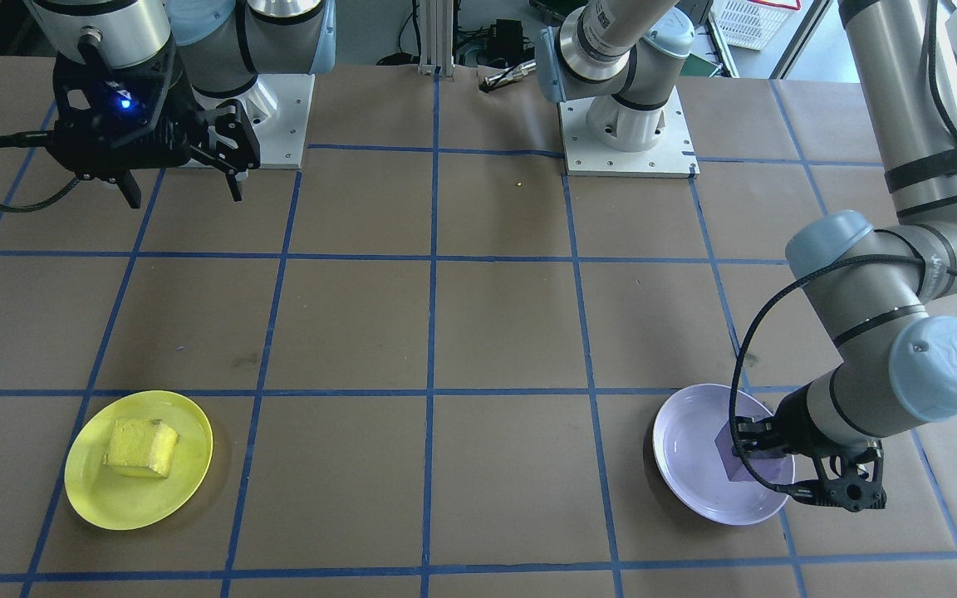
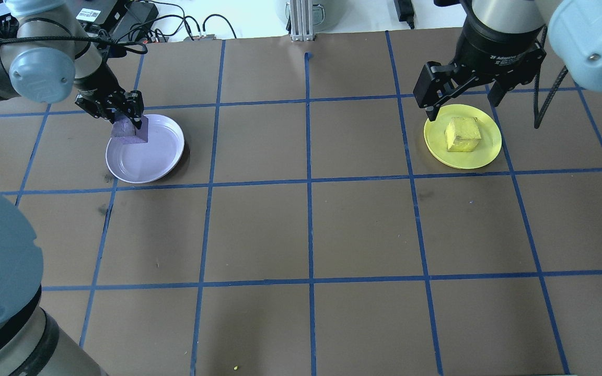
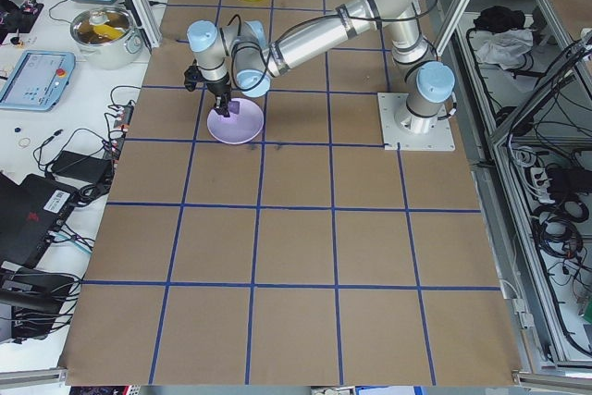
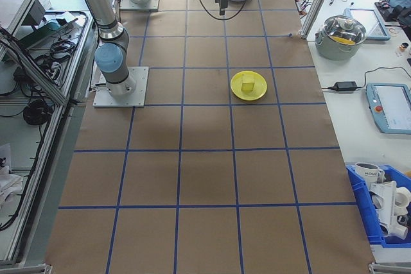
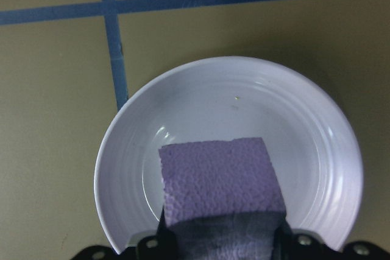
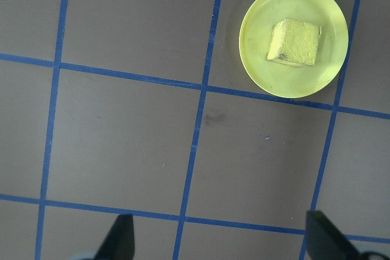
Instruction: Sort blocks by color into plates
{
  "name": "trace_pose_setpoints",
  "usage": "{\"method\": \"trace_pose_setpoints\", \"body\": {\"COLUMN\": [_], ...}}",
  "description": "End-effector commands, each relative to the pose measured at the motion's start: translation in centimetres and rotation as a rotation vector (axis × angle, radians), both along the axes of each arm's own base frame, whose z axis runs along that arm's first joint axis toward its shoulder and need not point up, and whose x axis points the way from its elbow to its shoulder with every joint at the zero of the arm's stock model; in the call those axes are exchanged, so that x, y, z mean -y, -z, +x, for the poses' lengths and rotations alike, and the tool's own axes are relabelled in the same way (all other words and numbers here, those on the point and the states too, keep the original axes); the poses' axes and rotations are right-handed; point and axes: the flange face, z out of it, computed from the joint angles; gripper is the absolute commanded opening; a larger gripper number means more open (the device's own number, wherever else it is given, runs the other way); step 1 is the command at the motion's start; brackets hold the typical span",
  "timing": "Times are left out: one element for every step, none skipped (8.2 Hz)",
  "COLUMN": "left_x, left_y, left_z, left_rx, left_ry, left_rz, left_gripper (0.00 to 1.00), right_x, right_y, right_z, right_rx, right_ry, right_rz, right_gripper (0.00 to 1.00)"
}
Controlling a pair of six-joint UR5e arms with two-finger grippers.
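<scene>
The small rough yellow foam block (image 2: pixel 462 134) already sits inside the round shiny yellow plastic plate (image 2: pixel 491 149), so that half of the job looks done. The right gripper (image 2: pixel 465 102) hangs high above that plate with its two fingers spread wide apart and nothing between them. The small rough purple foam block (image 5: pixel 222 181) is over the round shiny pale lavender plate (image 5: pixel 317 126), near the plate's edge, and the left gripper (image 2: pixel 121 116) has its fingers pressed tight on the block's sides. I think the block is just above the plate or only touching it, but the pictures do not make that clear. What looks left is small: let go of the purple block so it rests in the lavender plate, then lift the left arm away
</scene>
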Motion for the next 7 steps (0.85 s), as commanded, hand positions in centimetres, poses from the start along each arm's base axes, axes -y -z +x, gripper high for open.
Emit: {"method": "trace_pose_setpoints", "body": {"left_x": [0.3, 0.2, 0.0, -0.3, -0.7, -1.7, -2.9], "left_y": [2.1, 1.7, 0.5, -0.3, -1.7, -4.4, -7.4], "left_z": [0.6, 0.4, 0.4, 0.2, -0.7, -1.4, -2.8], "left_rx": [0.031, 0.029, 0.032, 0.031, 0.034, 0.025, 0.032], "left_ry": [0.010, 0.004, 0.004, 0.002, -0.016, -0.096, -0.113], "left_rz": [0.026, 0.030, 0.015, 0.017, 0.014, 0.003, -0.017], "left_gripper": [0.85, 1.00, 1.00, 1.00, 1.00, 1.00, 1.00], "right_x": [0.1, 0.1, -0.1, -0.1, 0.3, 0.2, 0.3], "right_y": [-0.2, 0.1, 0.0, -0.1, 0.3, 0.2, 0.3], "right_z": [0.0, 0.0, 0.0, -0.2, -0.1, 0.0, 0.0], "right_rx": [-0.009, -0.010, -0.011, -0.010, -0.009, -0.007, -0.006], "right_ry": [0.003, -0.005, -0.005, -0.002, -0.002, -0.005, -0.005], "right_rz": [-0.013, 0.001, 0.009, 0.006, 0.006, 0.003, 0.003], "right_gripper": [1.00, 1.00, 1.00, 1.00, 1.00, 1.00, 1.00]}}
